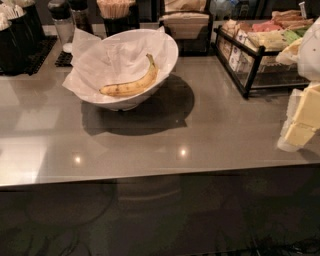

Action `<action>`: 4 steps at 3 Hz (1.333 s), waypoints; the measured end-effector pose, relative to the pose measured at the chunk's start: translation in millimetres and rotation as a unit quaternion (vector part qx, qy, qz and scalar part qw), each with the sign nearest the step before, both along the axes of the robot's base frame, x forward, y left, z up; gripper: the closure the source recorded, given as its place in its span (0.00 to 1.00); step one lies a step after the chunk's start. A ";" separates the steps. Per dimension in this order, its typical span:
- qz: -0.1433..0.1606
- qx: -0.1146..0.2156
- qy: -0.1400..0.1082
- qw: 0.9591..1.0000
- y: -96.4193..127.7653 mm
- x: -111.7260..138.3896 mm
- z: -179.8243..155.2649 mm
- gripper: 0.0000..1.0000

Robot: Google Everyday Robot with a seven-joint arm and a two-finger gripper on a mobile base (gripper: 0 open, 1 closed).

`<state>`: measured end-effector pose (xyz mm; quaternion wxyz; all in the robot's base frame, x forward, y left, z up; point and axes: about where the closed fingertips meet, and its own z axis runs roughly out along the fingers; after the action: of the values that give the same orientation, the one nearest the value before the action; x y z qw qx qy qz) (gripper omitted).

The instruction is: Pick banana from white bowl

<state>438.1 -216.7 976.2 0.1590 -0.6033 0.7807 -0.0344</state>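
Tool (298,129) at far right edge, partly cut off, angled downward.

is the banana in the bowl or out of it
In. The banana lies on the paper lining inside the white bowl; the gripper is at the right edge, apart from it.

Fig.: grey countertop (150,145); positions ref. to napkin holder (186,25) at back ctr. Just L of holder: dark cup w/ wooden stir sticks (116,12). Further L: clear shaker w/ dark lid (62,22), then dark cups (20,35) on black mat (42,50), far L. R of holder: black wire rack (250,70) w/ assorted packets (270,35). Well in front of holder: two light glints (183,151) on countertop.
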 end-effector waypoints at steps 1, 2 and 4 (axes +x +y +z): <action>0.000 0.000 0.000 1.000 0.0 0.0 0.0 0.00; 0.008 0.002 -0.010 1.000 4.4 4.3 5.4 0.00; 0.096 0.075 -0.020 0.992 60.7 51.8 17.1 0.00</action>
<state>490.0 -155.9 993.3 0.2218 -0.6609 0.7164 0.0281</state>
